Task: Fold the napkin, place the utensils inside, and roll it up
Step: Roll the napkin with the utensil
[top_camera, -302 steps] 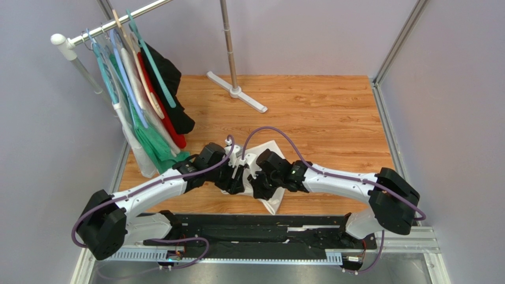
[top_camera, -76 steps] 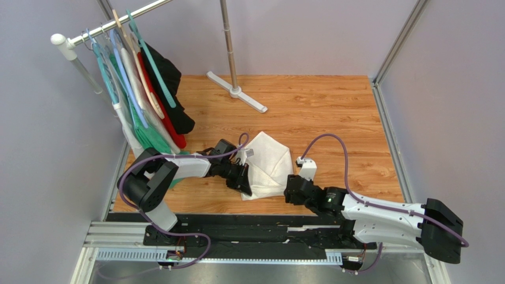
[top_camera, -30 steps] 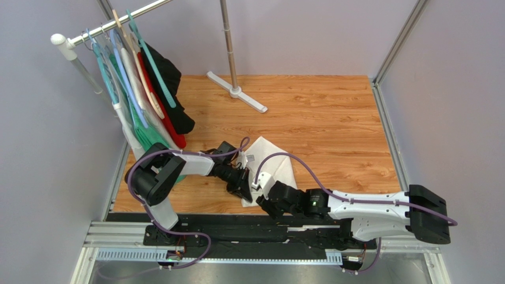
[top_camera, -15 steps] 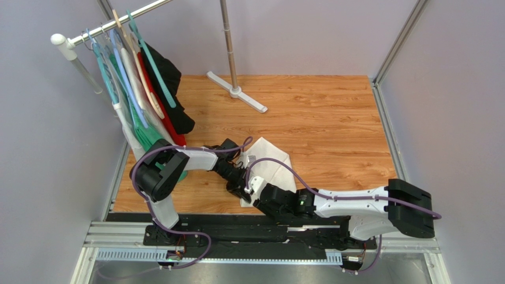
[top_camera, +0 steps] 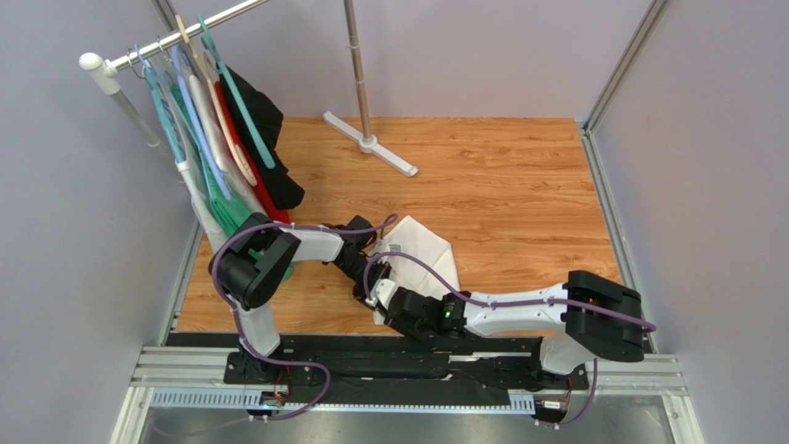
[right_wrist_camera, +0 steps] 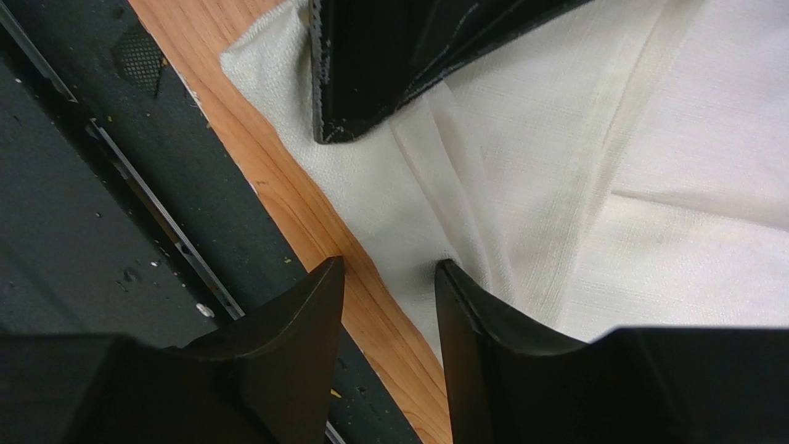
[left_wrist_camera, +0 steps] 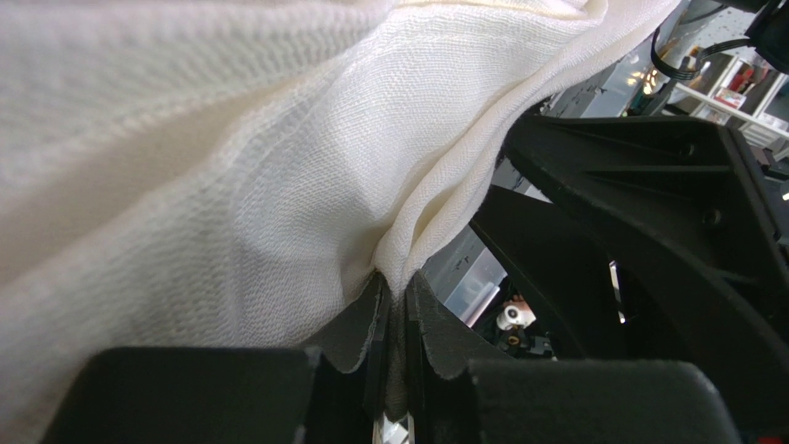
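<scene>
napkin (top_camera: 428, 252) — white, creased, folded | left pincer (left_wrist_camera: 395, 298) clenched on its fold | right pincer (right_wrist_camera: 387, 279) released

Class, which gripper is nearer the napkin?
Left. The left gripper is shut on a fold of the napkin; the right gripper, open, straddles its near edge without gripping.

Plain white napkin (top_camera: 428, 253), orange woodgrain table (top_camera: 519, 185)
</scene>
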Motion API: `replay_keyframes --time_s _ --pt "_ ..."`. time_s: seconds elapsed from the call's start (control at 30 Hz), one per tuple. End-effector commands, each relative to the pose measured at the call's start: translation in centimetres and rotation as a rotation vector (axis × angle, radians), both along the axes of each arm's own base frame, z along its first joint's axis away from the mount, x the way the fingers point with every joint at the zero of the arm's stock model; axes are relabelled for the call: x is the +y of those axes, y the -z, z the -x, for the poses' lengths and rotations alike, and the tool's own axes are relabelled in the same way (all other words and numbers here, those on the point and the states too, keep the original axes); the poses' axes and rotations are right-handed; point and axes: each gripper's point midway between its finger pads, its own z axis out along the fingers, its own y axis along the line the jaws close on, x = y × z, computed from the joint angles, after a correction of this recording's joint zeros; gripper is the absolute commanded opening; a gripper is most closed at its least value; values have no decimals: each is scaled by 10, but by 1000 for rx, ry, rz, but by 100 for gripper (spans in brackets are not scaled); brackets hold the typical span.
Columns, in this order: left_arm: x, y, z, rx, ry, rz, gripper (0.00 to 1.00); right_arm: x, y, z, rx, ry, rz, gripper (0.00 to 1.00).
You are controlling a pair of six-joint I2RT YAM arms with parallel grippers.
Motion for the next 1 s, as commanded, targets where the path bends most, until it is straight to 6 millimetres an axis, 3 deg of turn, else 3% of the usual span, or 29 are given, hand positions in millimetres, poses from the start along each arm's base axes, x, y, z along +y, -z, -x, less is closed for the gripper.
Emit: replay_keyframes --time_s 0.0,0.03,0.17,0.27,0.37,0.4,0.47,0.5,0.67,0.73,0.87,0.9,0.97 --pt "6 5 1 -9 39 -21 0 7 16 8 72 -35 37 44" --pt "7 4 1 -9 40 -21 0 8 17 9 82 -37 45 43" --pt "8 0 0 -27 45 -17 1 8 28 13 115 -37 81 15" --pt "7 -5 -4 -47 38 -2 5 8 35 14 142 -25 99 0" --pt "8 -13 -9 -74 22 5 18 6 40 18 178 -9 122 0" --pt "9 -15 -12 -87 13 5 29 7 40 19 187 -6 124 0" --pt "11 -28 -21 -132 -18 25 37 4 39 22 210 12 128 0" --pt "15 -30 -27 -159 -35 5 48 4 38 21 217 21 125 0" --pt "32 -57 -51 -292 -108 -21 59 3 28 21 261 64 97 0" --pt "36 -67 -58 -347 -138 -19 70 4 27 20 280 76 90 0" --pt "48 -69 -62 -399 -168 -83 75 5 25 16 298 93 86 0" --pt "54 -64 -62 -404 -178 -117 83 5 26 15 298 94 86 0" --pt "59 -64 -63 -414 -202 -128 84 4 27 14 297 95 96 0"
